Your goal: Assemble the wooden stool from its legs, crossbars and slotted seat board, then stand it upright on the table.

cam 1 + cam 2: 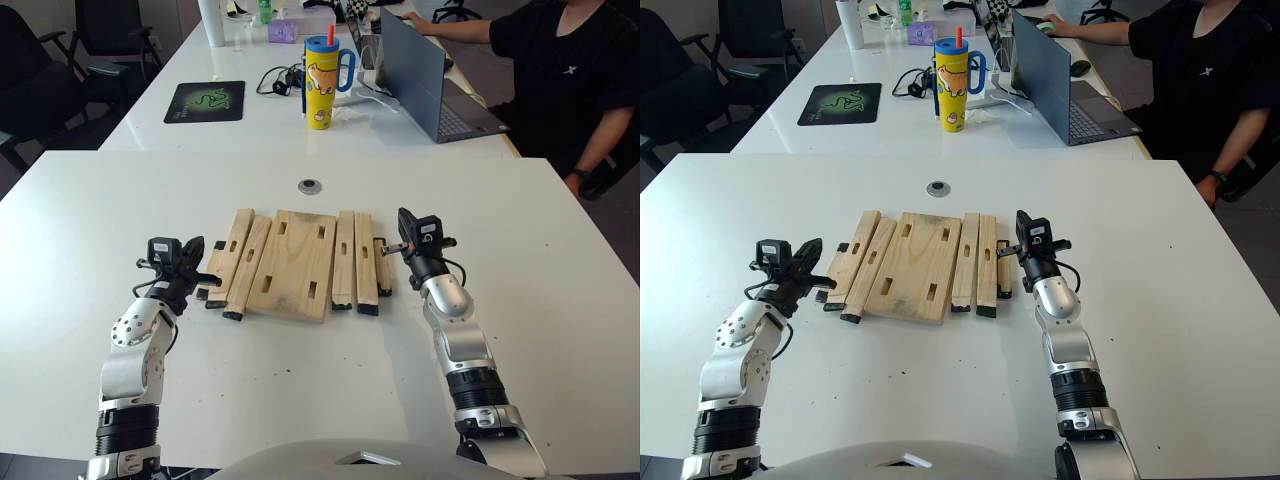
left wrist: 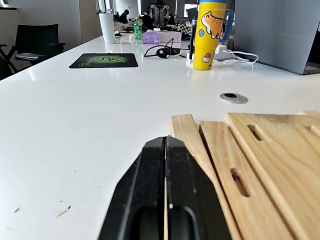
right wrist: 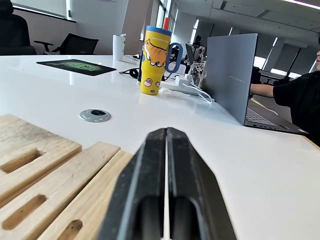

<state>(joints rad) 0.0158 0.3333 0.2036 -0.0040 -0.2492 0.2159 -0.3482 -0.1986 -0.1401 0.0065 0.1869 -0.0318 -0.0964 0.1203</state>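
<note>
Left eye view: we're seeing seat board (image 1: 293, 262) lying flat on table (image 1: 520, 260), legs (image 1: 345, 258) flanking it, unjoined. Left gripper (image 1: 195, 262) and right gripper (image 1: 405, 222) pressed together, empty. We're risking shoving pcs askew w/ closed tips.

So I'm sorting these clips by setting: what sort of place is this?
Most likely an open office or shared workroom: long white tables in rows, an open laptop on the next one, black office chairs and a mouse pad.
</note>
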